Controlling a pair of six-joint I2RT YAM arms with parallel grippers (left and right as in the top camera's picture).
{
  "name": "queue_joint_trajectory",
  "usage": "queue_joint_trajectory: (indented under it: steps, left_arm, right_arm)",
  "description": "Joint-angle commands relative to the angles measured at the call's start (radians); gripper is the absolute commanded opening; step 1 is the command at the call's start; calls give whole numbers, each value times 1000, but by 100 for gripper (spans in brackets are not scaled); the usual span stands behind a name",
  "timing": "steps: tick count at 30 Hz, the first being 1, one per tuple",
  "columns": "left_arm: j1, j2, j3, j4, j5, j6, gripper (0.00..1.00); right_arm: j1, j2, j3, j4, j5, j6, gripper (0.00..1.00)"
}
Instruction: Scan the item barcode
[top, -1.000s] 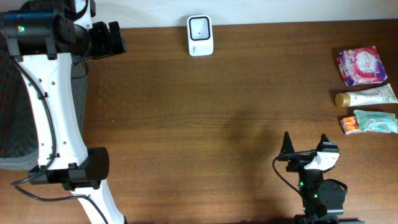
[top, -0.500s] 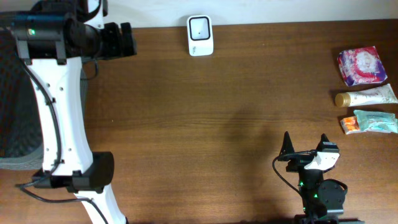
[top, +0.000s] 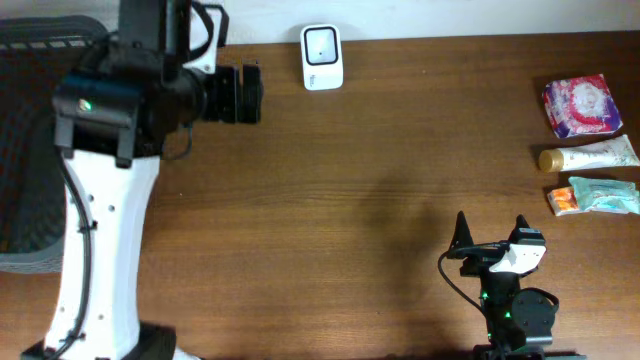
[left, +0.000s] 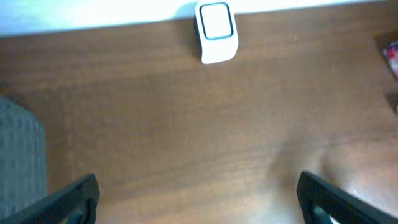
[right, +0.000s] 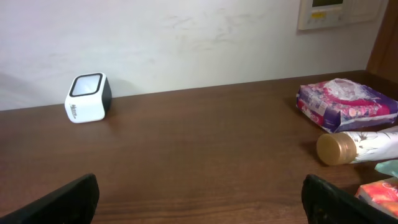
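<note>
A white barcode scanner (top: 322, 57) stands at the table's back edge, also seen as the scanner (left: 216, 31) in the left wrist view and the scanner (right: 88, 98) in the right wrist view. Three items lie at the far right: a pink-and-purple packet (top: 580, 106), a white tube with a gold cap (top: 590, 157) and a teal-and-orange packet (top: 595, 197). My left gripper (top: 256, 95) hovers open and holding nothing, left of the scanner. My right gripper (top: 490, 232) stands open and holding nothing at the front, well left of the items. Bare wood shows between both pairs of fingers.
A grey mesh mat or basket (top: 25, 200) sits on the table's left end under the left arm. A pale wall runs behind the table, with a wall panel (right: 336, 12) at the upper right. The tube's gold cap (right: 337, 148) faces my right gripper.
The left arm has swung right along the back edge, bringing its gripper closer to the scanner. The right arm and the items have not moved.
</note>
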Motion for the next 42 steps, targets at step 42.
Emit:
queue_joint_trajectory:
  steps: [42]
  left_arm:
    - [319,-1690,-2198,1276,-79,-11,99]
  right_arm:
    - [-8,-11,-10,-3,12,3,98]
